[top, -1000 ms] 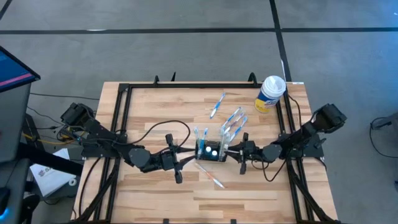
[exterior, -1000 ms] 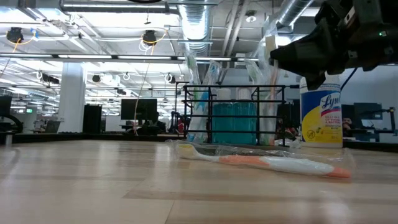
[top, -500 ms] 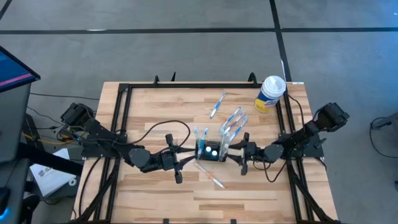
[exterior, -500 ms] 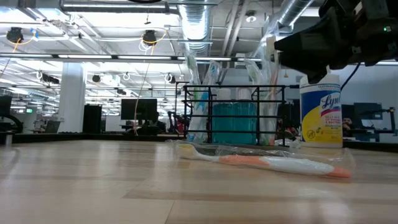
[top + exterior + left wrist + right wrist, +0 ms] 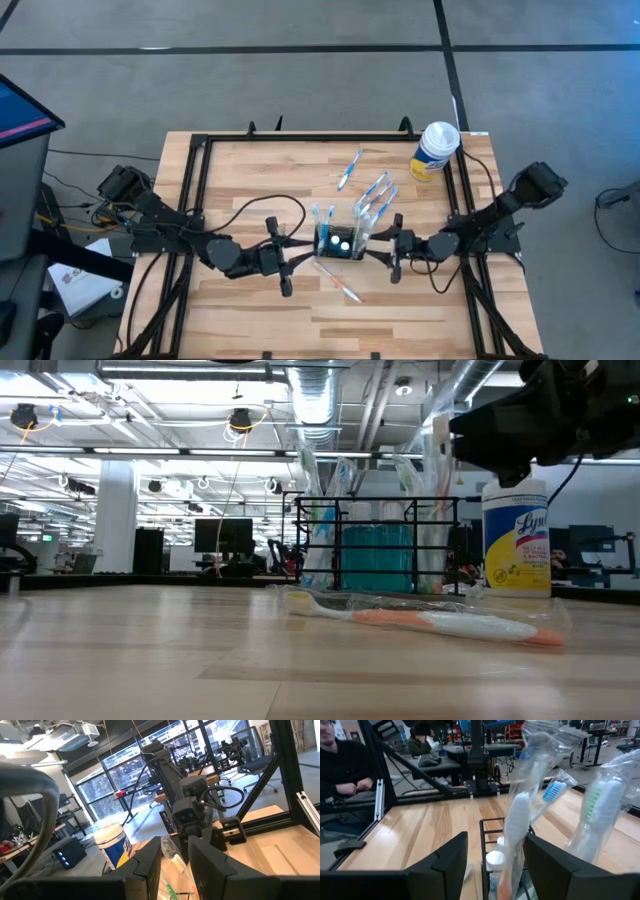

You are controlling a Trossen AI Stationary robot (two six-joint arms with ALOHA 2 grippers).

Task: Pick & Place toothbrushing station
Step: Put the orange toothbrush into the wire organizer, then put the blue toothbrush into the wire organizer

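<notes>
The toothbrushing station point(image 5: 340, 243), a small black wire holder, stands on the wooden table with several wrapped toothbrushes point(image 5: 375, 195) sticking up from it. My right gripper point(image 5: 378, 250) is open at its right side. In the right wrist view its fingers stand either side of a wrapped white toothbrush point(image 5: 517, 820) that rises from the station's rim point(image 5: 487, 825), touching neither. My left gripper point(image 5: 308, 252) is at the station's left side, part open and holding nothing. Another wrapped toothbrush point(image 5: 430, 622) lies flat on the table nearer the front. My left gripper holds nothing between its two fingers, which point level toward the table's right. A wrapped toothbrush's head point(image 5: 175, 862) shows in the gap past the fingertips point(image 5: 150, 865).
A white-and-yellow wipes canister point(image 5: 435, 150) stands at the far right corner. A loose blue toothbrush point(image 5: 350, 168) lies on the table's far part. A black frame point(image 5: 200, 190) borders the table. A seated person point(image 5: 340, 765) is beyond the table's left side.
My right gripper has opened and let go of the wrapped white toothbrush, which stays standing in the station. The left arm and the station have kept still.
</notes>
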